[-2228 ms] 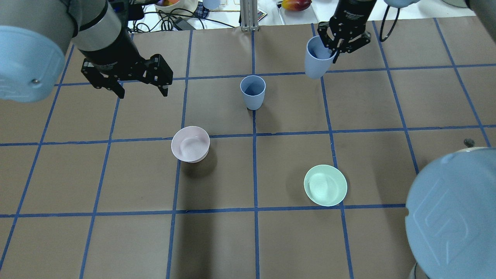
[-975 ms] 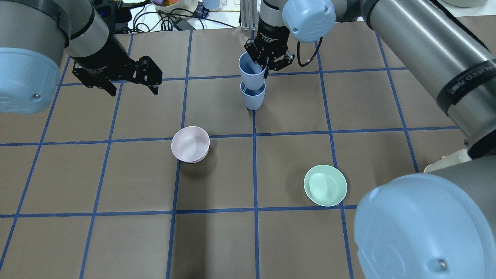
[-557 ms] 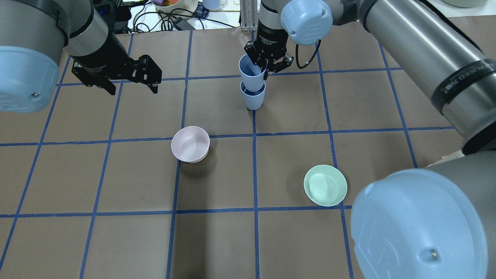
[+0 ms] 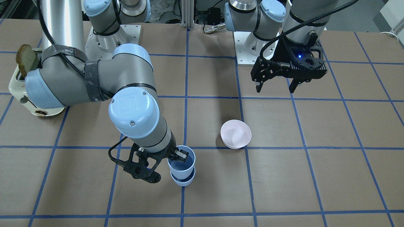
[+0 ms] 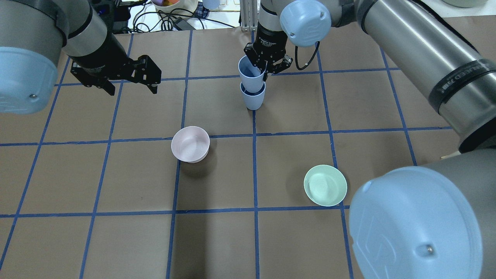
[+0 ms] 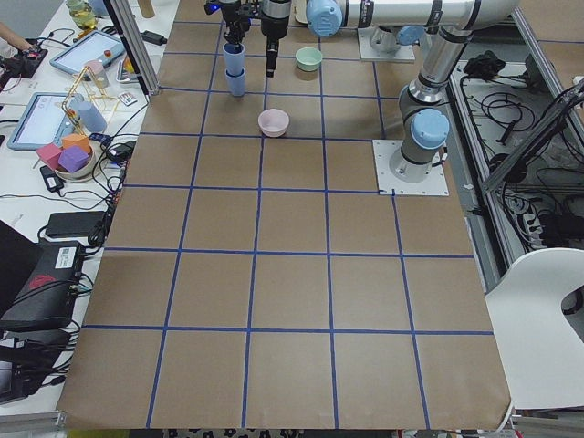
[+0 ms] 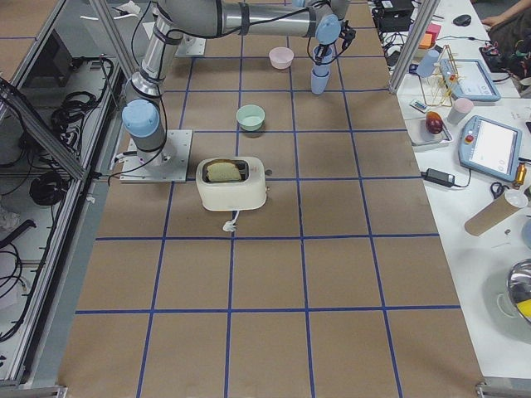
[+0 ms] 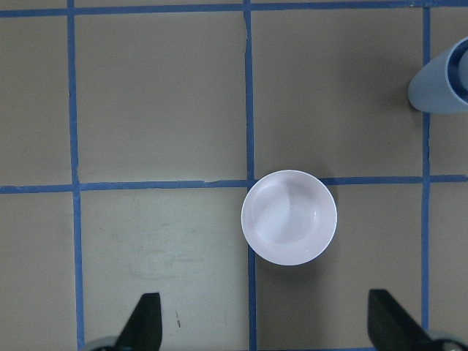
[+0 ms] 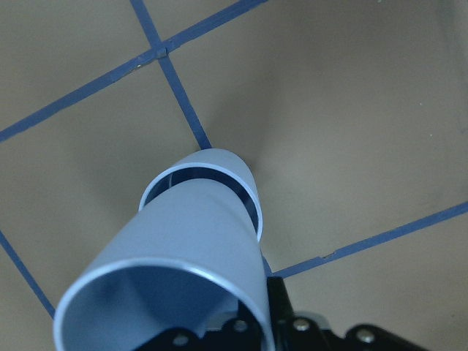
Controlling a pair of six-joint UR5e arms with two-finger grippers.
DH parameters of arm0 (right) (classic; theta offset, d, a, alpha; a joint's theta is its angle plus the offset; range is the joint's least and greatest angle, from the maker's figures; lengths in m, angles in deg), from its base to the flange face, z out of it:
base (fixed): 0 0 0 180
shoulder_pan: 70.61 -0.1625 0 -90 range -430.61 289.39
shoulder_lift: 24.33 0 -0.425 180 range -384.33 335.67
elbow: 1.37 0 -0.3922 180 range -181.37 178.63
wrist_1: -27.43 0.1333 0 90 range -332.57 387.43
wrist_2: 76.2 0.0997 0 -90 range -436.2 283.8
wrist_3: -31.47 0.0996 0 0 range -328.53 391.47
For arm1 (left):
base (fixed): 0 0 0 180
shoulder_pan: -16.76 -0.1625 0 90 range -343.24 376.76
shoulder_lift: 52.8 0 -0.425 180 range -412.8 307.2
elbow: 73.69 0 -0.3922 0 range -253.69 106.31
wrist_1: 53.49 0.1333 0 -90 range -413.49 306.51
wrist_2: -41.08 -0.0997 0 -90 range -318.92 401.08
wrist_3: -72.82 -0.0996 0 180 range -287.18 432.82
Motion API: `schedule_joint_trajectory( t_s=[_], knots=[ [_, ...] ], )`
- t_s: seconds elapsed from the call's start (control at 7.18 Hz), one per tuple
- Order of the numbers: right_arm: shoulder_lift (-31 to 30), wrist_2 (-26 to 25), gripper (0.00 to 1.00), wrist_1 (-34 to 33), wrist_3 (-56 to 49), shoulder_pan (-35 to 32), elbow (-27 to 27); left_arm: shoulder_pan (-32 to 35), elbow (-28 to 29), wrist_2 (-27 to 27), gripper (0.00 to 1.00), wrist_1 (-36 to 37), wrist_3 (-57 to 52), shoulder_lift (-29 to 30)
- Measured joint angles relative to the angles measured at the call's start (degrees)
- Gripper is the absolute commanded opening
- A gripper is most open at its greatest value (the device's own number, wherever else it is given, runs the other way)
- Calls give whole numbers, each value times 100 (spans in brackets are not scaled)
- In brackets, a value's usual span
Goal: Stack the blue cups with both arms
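periwinkle cups (image 5: 251,79); pink bowl (image 5: 190,144); mint bowl (image 5: 325,185); brown table (image 5: 217,174), blue grid (image 5: 213,211)

The overhead camera looks forward and down on the bench (image 5: 217,240) from behind the robot, and the front-facing one looks steeply down from the opposite side, so the pink bowl (image 5: 190,149) lies at 8 o'clock of the stacked blue cups (image 5: 252,87) in one and at 2 o'clock in the other. The side cameras sit high and far off at the bench's ends, both showing the cups small near the top edge. The left wrist camera looks straight down on the bowl from close, with the cups clipped at 2 o'clock; the right wrist camera, nearest, looks along the upper cup (image 9: 183,248) into the lower cup (image 9: 235,170).
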Motion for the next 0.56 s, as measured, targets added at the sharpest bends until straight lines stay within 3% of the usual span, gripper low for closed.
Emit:
schedule_joint_trajectory(
  t_s=[0.42,0.56],
  knots=[
    [-11,-9,100,-36,4,38,27,1,18,-6,100,-26,0,1],
    [-80,-86,100,-86,-116,120,50,1,21,-6,100,-31,0,-1]
  ],
)
